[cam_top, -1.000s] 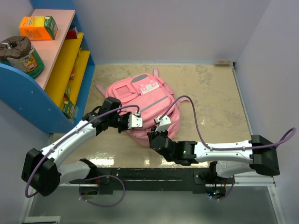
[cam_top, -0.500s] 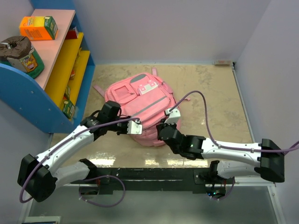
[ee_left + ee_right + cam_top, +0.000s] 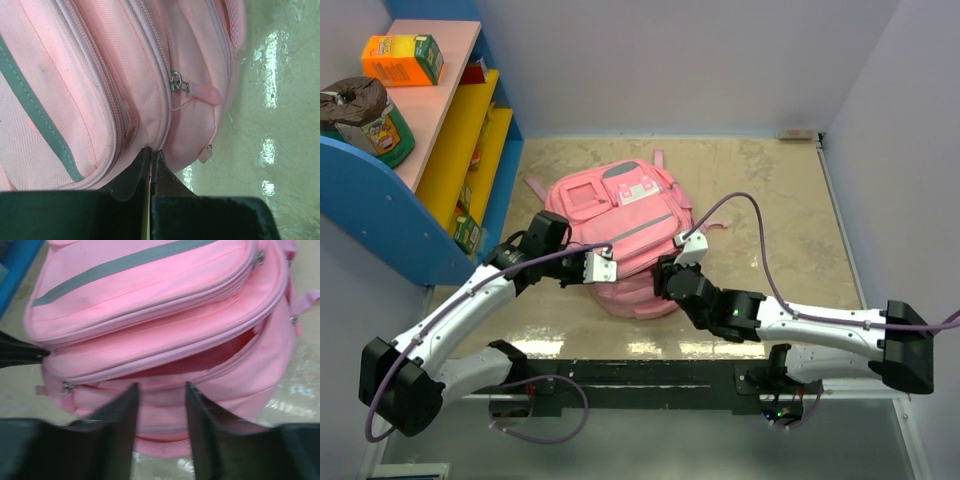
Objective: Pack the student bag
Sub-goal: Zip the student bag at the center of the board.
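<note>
Jaws on the left arm are clenching flat together, tips pressing into the zip seam at the lower left edge of the student bag [image 3: 620, 215]; cannot tell if any fabric is caught between them. Right jaws are standing released and apart, gripping nothing, hovering just in front of the main compartment [image 3: 200, 360].

Surface [image 3: 770, 200], beige and glossy, is filling the middle of the top view. Blue shelf unit [image 3: 380, 190] is sitting at the upper left, carrying an orange box [image 3: 402, 58]. The bag is lying flat on the surface, centre of frame and slightly left, front pockets up, between the two arms. Its compartment is gaping as a dark red slit, only part open. A metal zip pull [image 3: 180, 85] is hanging on a seam, centre of the left wrist view.

Step looks like opening the bag's mouth; nothing is showing as packed. The next move likely calls for the right jaws to take the upper lip and widen the gap while the left side is anchoring the corner.
</note>
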Robot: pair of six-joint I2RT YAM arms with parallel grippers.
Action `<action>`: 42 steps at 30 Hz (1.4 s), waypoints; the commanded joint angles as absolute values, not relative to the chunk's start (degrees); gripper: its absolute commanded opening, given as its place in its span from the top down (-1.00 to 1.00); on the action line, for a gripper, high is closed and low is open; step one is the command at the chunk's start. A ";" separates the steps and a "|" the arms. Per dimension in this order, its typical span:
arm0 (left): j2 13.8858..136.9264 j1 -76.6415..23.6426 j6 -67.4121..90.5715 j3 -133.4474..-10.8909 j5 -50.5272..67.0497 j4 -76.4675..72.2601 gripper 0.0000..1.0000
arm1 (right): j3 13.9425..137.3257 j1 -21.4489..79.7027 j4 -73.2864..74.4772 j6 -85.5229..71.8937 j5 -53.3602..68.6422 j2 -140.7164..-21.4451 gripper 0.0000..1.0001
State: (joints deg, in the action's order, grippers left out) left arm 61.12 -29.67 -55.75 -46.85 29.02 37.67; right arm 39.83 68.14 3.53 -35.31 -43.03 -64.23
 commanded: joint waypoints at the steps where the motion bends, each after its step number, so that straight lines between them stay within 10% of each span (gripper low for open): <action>1: 62.31 -29.44 -49.84 -51.50 33.04 37.97 1.00 | 41.39 75.40 1.14 -38.75 -47.28 -66.52 -0.16; 19: 66.01 -34.45 -41.13 -54.58 34.89 33.40 1.00 | 41.92 80.07 -5.89 -39.99 -50.36 -74.79 -0.23; 42: 64.42 -34.89 -39.72 -51.86 35.16 32.87 1.00 | 43.86 80.07 -4.67 -41.21 -58.09 -76.49 1.00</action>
State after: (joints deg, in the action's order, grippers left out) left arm 66.35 -34.15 -41.04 -52.27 32.32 35.92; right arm 42.85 80.12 -6.07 -38.44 -53.30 -81.60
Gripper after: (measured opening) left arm 0.026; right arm 0.038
